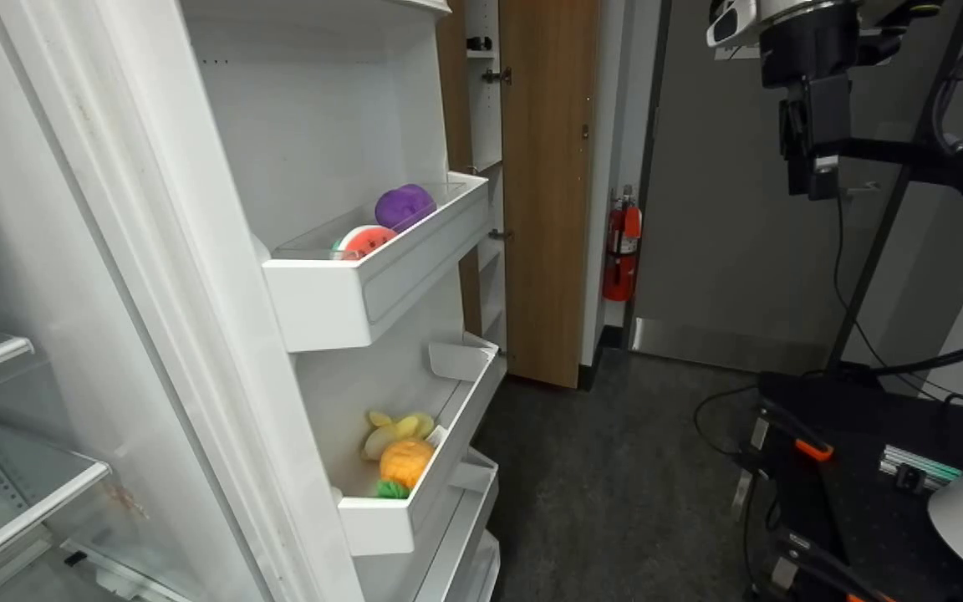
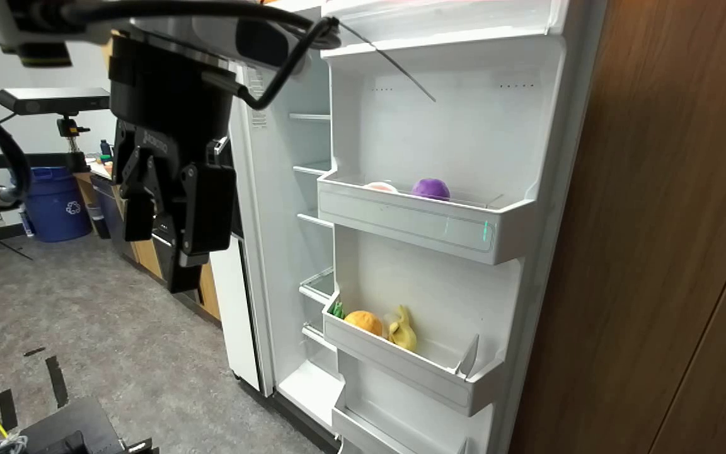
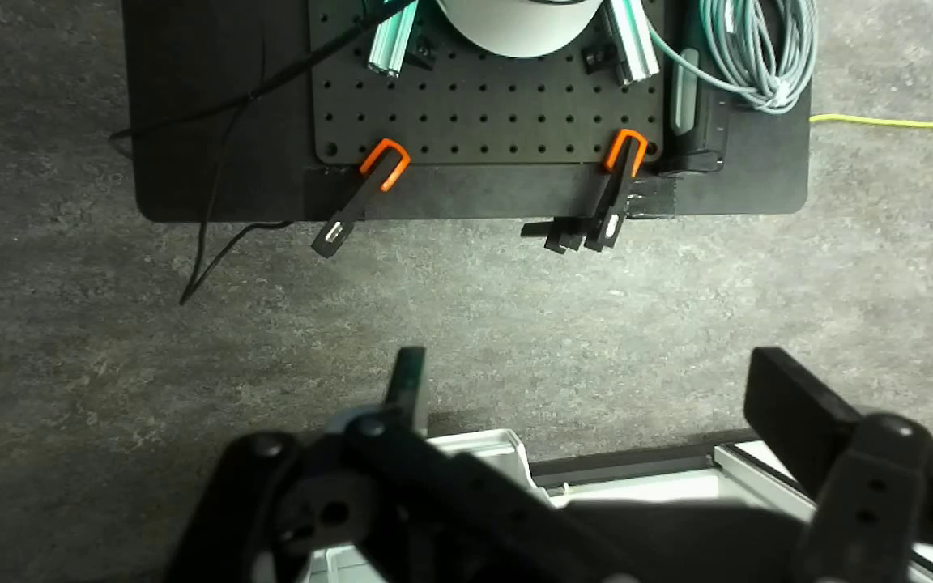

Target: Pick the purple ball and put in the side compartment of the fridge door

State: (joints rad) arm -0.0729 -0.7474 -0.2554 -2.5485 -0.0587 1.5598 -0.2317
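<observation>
In an exterior view, the purple ball is resting in a white bin of the fridge door, just beside a watermelon toy, while the gripper is hanging well apart from them, pointing down. In an exterior view, the purple ball is showing above that bin's front, and an orange toy and a yellow banana toy are lying in a lower bin. In the wrist view, the gripper is hanging released above the floor, its fingers standing wide apart.
</observation>
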